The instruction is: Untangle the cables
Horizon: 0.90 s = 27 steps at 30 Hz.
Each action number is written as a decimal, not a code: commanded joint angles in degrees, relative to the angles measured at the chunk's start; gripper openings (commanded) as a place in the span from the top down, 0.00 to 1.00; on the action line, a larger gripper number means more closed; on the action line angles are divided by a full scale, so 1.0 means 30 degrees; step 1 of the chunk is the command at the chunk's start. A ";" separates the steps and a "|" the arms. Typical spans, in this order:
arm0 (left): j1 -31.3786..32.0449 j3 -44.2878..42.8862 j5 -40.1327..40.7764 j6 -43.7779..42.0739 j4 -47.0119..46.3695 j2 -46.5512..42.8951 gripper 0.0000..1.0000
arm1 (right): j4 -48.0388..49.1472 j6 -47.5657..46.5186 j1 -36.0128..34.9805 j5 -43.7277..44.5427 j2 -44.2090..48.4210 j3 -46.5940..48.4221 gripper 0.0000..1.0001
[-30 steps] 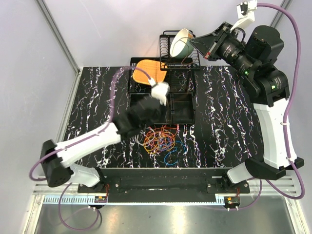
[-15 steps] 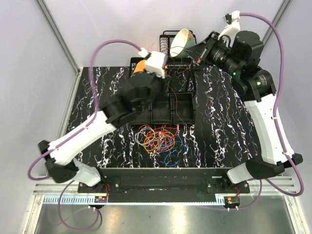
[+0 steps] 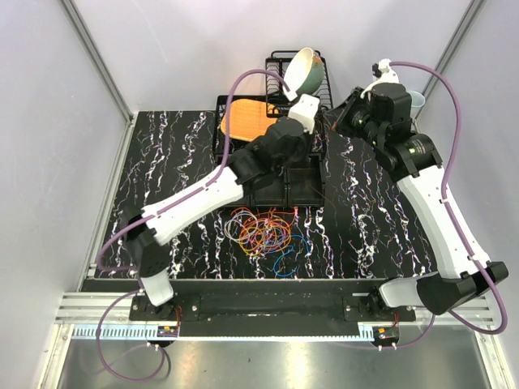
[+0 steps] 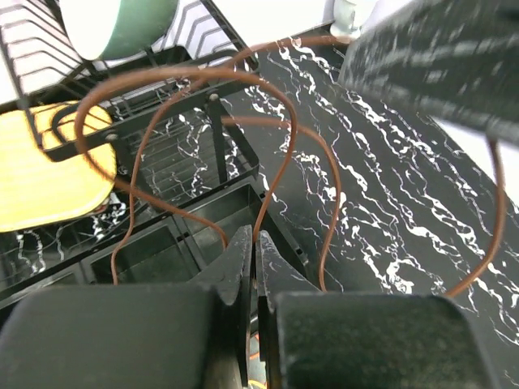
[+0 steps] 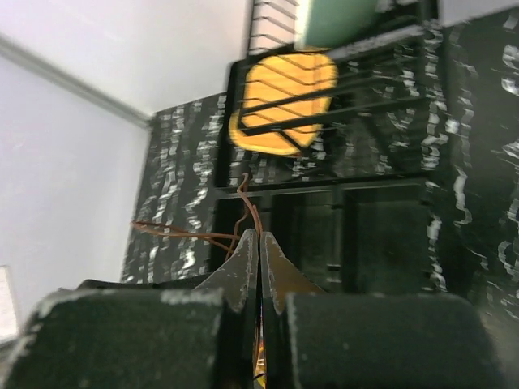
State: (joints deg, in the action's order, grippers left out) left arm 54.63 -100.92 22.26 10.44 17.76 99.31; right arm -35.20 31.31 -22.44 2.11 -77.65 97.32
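Note:
A heap of thin cables [image 3: 263, 231] in orange, red, blue, yellow and purple lies in loops on the black marbled table, in front of the black tray. My left gripper [image 3: 318, 130] is raised over the tray's back right. In the left wrist view it [image 4: 254, 241] is shut on a thin brown-orange cable [image 4: 170, 77], which arcs in big loops in the air. My right gripper [image 3: 340, 121] is close beside the left one. In the right wrist view it [image 5: 259, 237] is shut on the same kind of brown cable [image 5: 247, 203].
A black compartment tray [image 3: 285, 185] stands mid-table. Behind it a black wire dish rack [image 3: 276, 61] holds a green-and-cream bowl [image 3: 302, 71]. An orange cutting board [image 3: 247, 120] lies to its left. A white cup [image 3: 415, 101] stands at the back right.
My left arm has swung right toward the rack. My right arm has come down and left. The two grippers now sit close together.

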 commanded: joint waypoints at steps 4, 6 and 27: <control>-0.0632 -0.4522 -0.0741 -0.0284 -0.0677 0.3687 1.00 | 0.1712 0.0051 0.1764 -0.0642 -0.0337 -0.0740 1.00; -0.0749 -0.5523 -0.0770 -0.0490 -0.0152 0.4453 1.00 | 0.1889 0.0081 0.1999 -0.1138 -0.0572 -0.0682 1.00; -0.1013 -0.8428 0.5351 -0.6230 -0.1202 0.7151 1.00 | 0.5405 0.1750 0.3288 -0.4422 -0.2183 -0.1824 1.00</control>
State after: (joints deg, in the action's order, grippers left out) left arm 51.88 -123.74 32.12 -2.39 17.96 119.35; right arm -23.99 34.89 -13.41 -7.68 -83.66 92.49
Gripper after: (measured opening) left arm 0.012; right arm 0.012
